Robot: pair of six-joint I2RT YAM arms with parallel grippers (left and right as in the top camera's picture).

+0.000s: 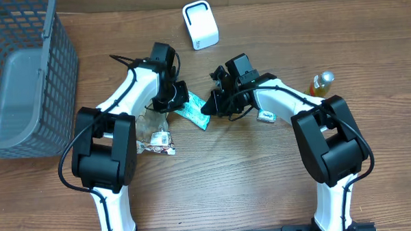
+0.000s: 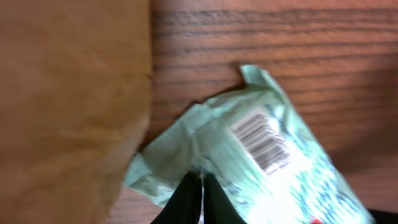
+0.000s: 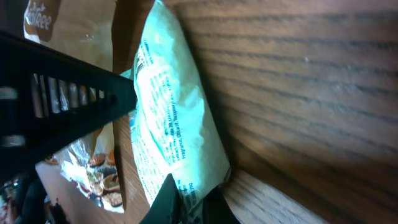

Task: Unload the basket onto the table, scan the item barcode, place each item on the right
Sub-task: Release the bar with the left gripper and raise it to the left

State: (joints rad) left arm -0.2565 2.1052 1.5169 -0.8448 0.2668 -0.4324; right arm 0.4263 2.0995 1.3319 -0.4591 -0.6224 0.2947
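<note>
The right gripper (image 1: 209,108) pinches an end of the green packet (image 1: 195,116) in the middle of the table (image 1: 263,189), so keep it flat and point its barcode (image 2: 261,140) at the white scanner (image 1: 200,24) by the far edge.

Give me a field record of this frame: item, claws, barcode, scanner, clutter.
item: mint-green packet, between the two arms
left claw: nearly shut and empty, over the packet
right claw: shut on one end of the packet
barcode: readable in the left wrist view, on the packet's printed face
scanner: white scanner at the far side of the table, apart from the packet
clutter: grey basket at left; snack packet by the left arm; bottle at right
</note>
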